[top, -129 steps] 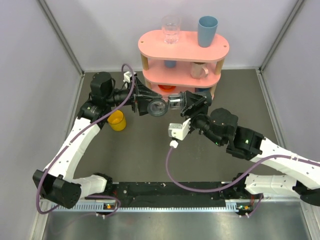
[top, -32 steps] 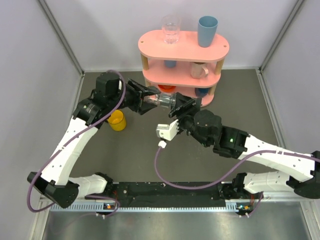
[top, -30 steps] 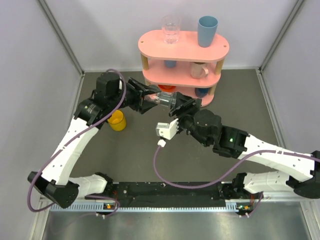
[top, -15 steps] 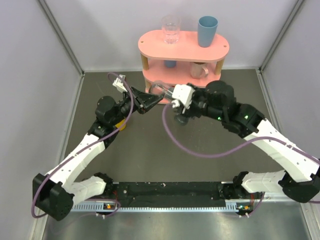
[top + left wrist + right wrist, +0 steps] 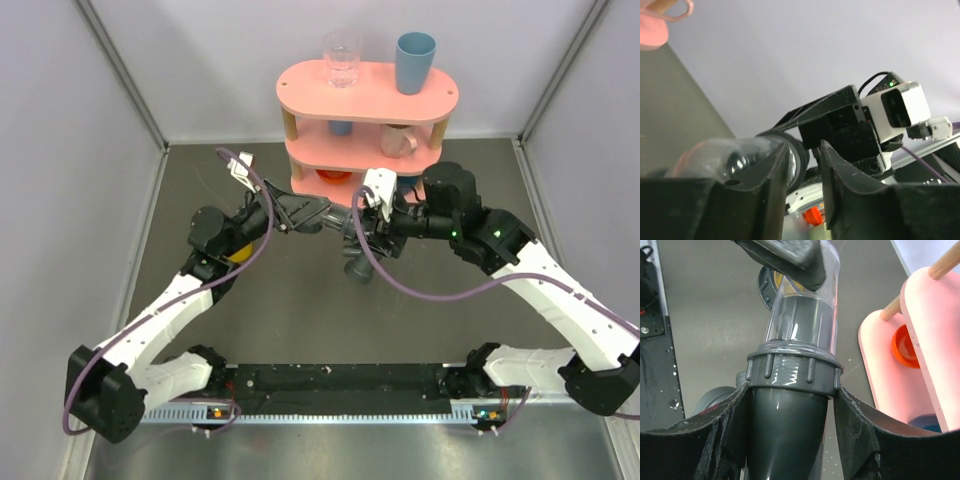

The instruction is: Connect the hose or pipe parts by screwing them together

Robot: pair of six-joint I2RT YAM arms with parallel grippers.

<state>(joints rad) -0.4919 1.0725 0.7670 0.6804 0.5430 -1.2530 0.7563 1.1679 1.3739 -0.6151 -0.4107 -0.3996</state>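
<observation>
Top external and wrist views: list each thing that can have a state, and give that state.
translucent tube, one end seated in the fitting's collar.
dark grey fitting, gripped, tube in its collar.
left tool, shut on the tube's free end.
right tool, shut on the fitting.
clear glass, upright.

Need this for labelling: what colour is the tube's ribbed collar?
The ribbed collar is dark grey; clearest in the right wrist view.
</observation>
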